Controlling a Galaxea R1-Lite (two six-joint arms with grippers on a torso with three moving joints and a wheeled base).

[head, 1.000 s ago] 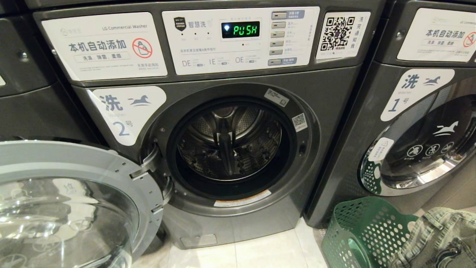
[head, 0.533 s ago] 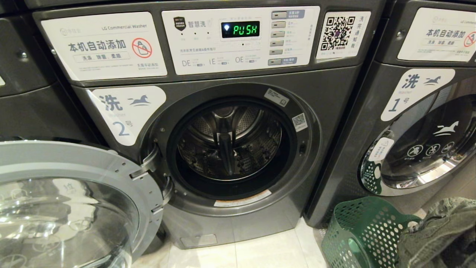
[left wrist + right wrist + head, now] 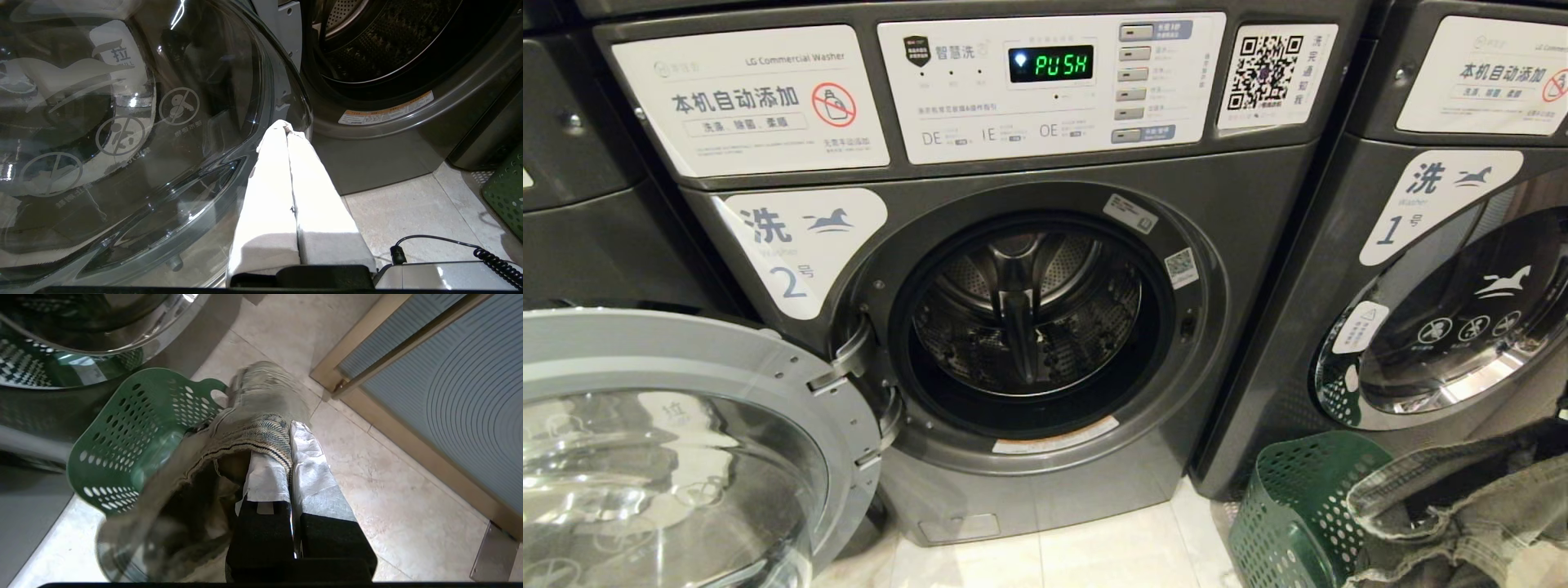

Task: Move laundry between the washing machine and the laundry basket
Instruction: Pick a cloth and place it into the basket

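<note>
Jaws of our right gripper (image 3: 291, 428) pinch the laundry (image 3: 253, 416) above the laundry basket (image 3: 135, 428) on the tiled floor (image 3: 388, 490); our left gripper (image 3: 286, 130) is closed, empty.

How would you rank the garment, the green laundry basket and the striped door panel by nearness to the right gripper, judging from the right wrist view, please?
1. Garment: clamped in the right gripper.
2. Laundry basket: beside it, under the hanging cloth.
3. Striped door panel: across the floor, opposite side.

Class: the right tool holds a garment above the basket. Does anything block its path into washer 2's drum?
Nothing visible does. Washing machine 2's door hangs open to the left, the drum looks empty, and only the low basket separates the garment from it.
</note>
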